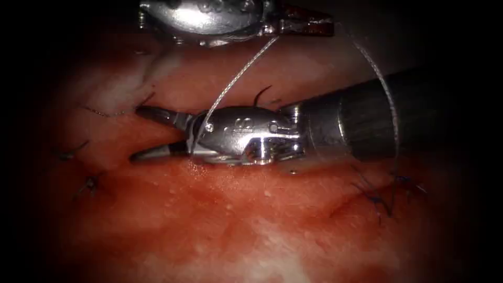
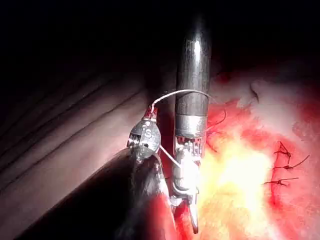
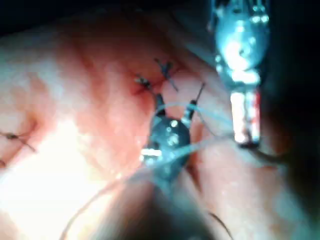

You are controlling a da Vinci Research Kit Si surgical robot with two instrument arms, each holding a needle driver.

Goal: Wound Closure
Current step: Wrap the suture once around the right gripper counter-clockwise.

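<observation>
Endoscope view: found the right tool (image 1: 137,134) low over the tissue (image 1: 251,220), with parted jaws grasping nothing. Found the left tool (image 1: 329,26) just above the right tool's wrist, clenched on the thread (image 1: 236,78). Traced one pale strand from that grip down across the right tool's wrist, and a second in a wide arc over the right tool's shaft, so read the thread as wrapped around the right tool. Confirmed in the left wrist view the same strand running from the left tool's tip across to the right tool's shaft. Could not tell where the needle lay, nor whether in the tissue. Judged the thread light, limp and slick, likely to slide along polished metal and to fray under a hard pinch; best taken on a free stretch, squarely across the jaw faces, well away from any knot. Judged the tissue soft, wet and easily torn. Noted a dark cut end of thread (image 1: 260,95) standing just behind the right tool's wrist, and finished stitches (image 1: 382,199) beneath the right tool's shaft. Reckoned little room above the right tool, with the left tool so near, but open tissue ahead of and below the right tool's tips
</observation>
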